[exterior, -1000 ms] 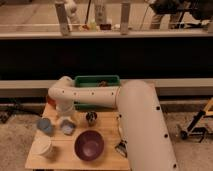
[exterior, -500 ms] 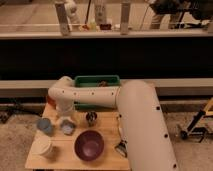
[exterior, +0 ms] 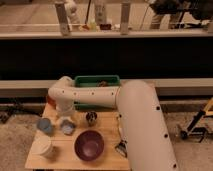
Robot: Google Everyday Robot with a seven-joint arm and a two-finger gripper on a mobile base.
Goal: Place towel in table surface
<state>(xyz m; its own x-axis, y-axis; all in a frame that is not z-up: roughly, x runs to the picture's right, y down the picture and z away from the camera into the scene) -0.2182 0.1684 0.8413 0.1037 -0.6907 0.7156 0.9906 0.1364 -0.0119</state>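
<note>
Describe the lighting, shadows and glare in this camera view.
Camera view: warm, dim light on the wooden table; the white arm is brightest; the gripper hangs low over the table's left side, dimmer than the arm; no glare on the purple bowl; an unlit black band behind the green bin.

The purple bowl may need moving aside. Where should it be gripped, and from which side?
Take the purple bowl by its rim, coming from above: it sits upright, mouth open, on the table. Its front edge looks freest; a white cup stands left. The gripper hangs behind it, over the table's left part.
</note>
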